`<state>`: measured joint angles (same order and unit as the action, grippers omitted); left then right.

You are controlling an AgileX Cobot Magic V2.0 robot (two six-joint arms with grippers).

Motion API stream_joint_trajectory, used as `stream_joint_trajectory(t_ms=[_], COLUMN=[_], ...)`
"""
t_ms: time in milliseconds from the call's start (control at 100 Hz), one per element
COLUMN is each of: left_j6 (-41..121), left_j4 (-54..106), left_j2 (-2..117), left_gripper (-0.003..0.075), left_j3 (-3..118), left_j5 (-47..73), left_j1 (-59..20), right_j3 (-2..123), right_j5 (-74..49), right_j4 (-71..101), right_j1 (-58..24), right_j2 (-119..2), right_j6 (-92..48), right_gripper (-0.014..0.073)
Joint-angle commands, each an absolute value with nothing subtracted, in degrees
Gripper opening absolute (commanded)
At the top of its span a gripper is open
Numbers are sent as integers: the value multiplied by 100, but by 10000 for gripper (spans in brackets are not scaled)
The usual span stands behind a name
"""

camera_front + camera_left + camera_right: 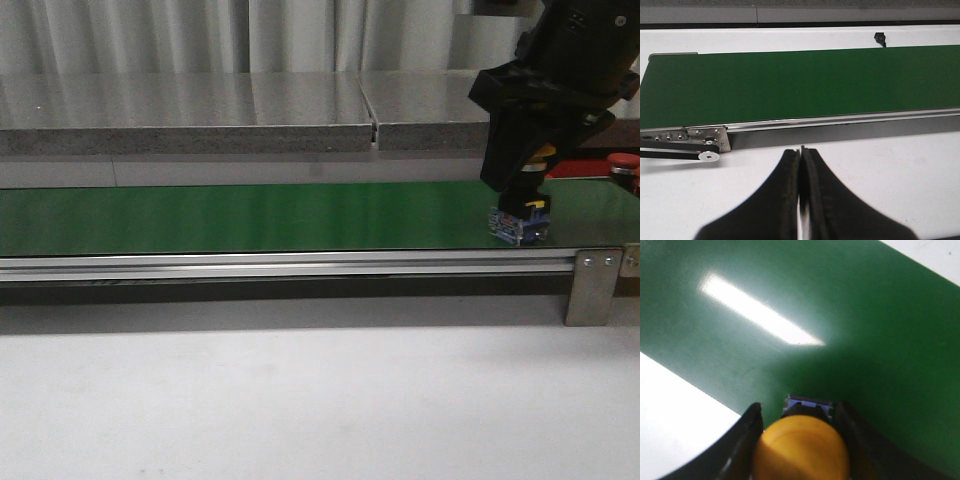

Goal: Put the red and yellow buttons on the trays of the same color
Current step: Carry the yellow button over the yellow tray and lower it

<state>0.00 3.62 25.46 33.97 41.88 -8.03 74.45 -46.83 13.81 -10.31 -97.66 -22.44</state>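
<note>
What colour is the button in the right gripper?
Yellow button, clearest in the right wrist view.

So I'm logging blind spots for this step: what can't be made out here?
- Yellow tray: in no view.
- Red tray: front view, partly behind the right end effector.
- Red button: front view, cut off by the edge.
- Yellow button: right wrist view, blurred; the cap hides its body.

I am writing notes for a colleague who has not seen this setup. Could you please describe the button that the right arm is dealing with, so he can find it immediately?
Find the long green belt and follow it to its right end, where the black right gripper reaches down. Between its fingers sits the yellow button, a yellow dome over a blue base resting on the belt. The only other button visible is red-capped and lies farther back, beside the red tray.
</note>
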Motion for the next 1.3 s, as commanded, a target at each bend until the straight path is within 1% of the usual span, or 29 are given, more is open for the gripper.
stream_joint_trajectory(t_ms=[0, 90, 250, 370, 580, 770, 960, 1120, 1290], left_j6=[0, 0, 0, 0, 0, 0, 0, 0, 0], left_j4=[431, 431, 431, 431, 431, 431, 431, 431, 431], left_j2=[2574, 2574, 2574, 2574, 2574, 2574, 2574, 2574, 2574], left_gripper=[-19, -19, -19, -19, -19, -19, -19, -19, -19], left_j3=[3528, 3528, 3528, 3528, 3528, 3528, 3528, 3528, 3528], left_j5=[3772, 3772, 3772, 3772, 3772, 3772, 3772, 3772, 3772], left_j1=[-839, -839, -839, -839, -839, -839, -839, -839, -839], right_j3=[7622, 7622, 7614, 7603, 7597, 7573, 7320, 7254, 7254], right_j5=[-4461, -4411, -4415, -4447, -4580, -4523, -4104, -3988, -3889], right_j4=[1407, 1407, 1346, 1346, 1326, 1301, 1301, 1301, 1307], right_j1=[-1007, -1007, -865, -491, 497, 1522, 2269, 2613, 2723], right_j2=[-9481, -9354, -8913, -8602, -8329, -8360, -8424, -8721, -9229], right_j6=[-2297, -2297, -2259, -2179, -2132, -2132, -2132, -2020, -1912], right_gripper=[122, 91, 90, 90, 90, 90, 90, 90, 90])
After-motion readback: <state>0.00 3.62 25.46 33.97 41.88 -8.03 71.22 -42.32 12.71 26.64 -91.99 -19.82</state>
